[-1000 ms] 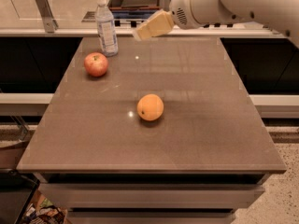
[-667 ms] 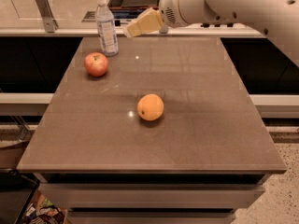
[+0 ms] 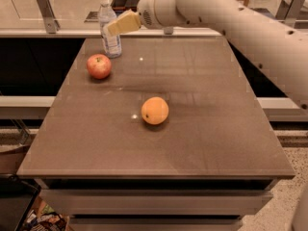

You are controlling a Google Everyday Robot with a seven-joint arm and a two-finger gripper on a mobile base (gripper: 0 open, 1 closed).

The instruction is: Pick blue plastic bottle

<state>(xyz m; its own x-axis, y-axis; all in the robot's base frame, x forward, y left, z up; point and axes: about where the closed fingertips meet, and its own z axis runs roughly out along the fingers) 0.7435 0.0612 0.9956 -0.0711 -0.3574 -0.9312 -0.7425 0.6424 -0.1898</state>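
At the far left corner of the table (image 3: pixel 192 143), the gripper (image 3: pixel 121 24) is hanging level with the upper half of the blue plastic bottle (image 3: pixel 111 45). Its pale tip is overlapping the bottle's right side in our view. We cannot tell whether it is touching the bottle or lying just in front of it, but it is set wide open and has hold of nothing.

The bottle is standing upright with its white cap on, close to the table's far edge. A red apple (image 3: pixel 98 66) is sitting just beside it on the near left, apart from it. An orange (image 3: pixel 155 110) is resting near the middle of the table, well apart from both.

Behind the gripper, the arm (image 3: pixel 231 18) is reaching in from the right, high over the table. We are judging that this line is chosen because the bottle's right side is the open one, with the apple crowding the other. We are reading this as the closing approach, with the lift not yet begun. The bottle looks tall and light — a sideways nudge could tip it.
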